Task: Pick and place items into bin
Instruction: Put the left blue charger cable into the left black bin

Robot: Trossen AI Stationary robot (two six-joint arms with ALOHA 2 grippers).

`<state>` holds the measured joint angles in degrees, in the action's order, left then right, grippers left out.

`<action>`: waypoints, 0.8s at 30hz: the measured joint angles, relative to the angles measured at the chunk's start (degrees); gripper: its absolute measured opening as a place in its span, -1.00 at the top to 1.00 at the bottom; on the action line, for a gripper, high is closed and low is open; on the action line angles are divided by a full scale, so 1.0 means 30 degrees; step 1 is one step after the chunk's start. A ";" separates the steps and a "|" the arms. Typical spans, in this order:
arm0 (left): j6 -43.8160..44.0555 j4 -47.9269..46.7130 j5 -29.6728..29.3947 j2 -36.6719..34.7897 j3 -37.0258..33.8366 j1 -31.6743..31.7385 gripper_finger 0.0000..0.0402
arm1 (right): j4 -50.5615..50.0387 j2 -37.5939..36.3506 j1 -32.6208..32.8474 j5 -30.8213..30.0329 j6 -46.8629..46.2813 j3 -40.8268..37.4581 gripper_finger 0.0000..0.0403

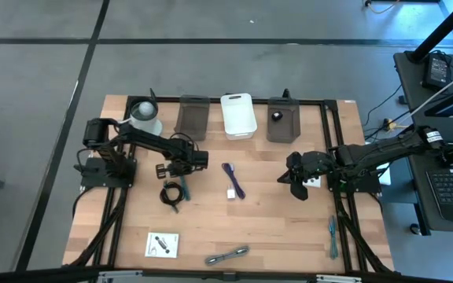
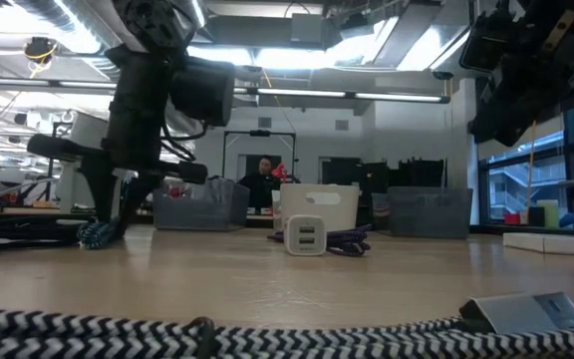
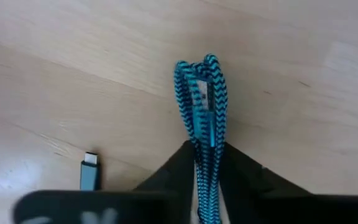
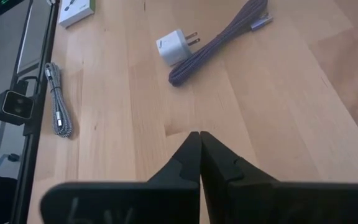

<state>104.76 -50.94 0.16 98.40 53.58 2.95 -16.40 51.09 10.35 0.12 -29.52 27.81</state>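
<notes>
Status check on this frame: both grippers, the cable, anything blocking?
Left gripper shut on teal braided cable at the table. Right gripper shut, empty, hovering right of centre. Nothing blocking; bins beyond.

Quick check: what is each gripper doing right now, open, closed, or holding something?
Left gripper: closed on the teal braided cable, down at the table.
Right gripper: shut, holding nothing, above bare wood.

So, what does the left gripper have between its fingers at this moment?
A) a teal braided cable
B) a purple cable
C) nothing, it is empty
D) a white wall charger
A: in the left wrist view the left gripper has its dark fingers closed on the folded teal braided cable, while the white charger and the purple cable lie apart on the table.
</notes>
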 joint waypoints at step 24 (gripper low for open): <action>-0.3788 0.0549 -0.5389 -0.5808 0.3851 0.0006 0.94 | 0.0218 0.0007 0.0004 -0.0005 0.0000 0.0000 0.98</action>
<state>93.39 -49.29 -16.00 80.98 65.13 2.96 -15.75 51.11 10.36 0.10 -29.52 27.81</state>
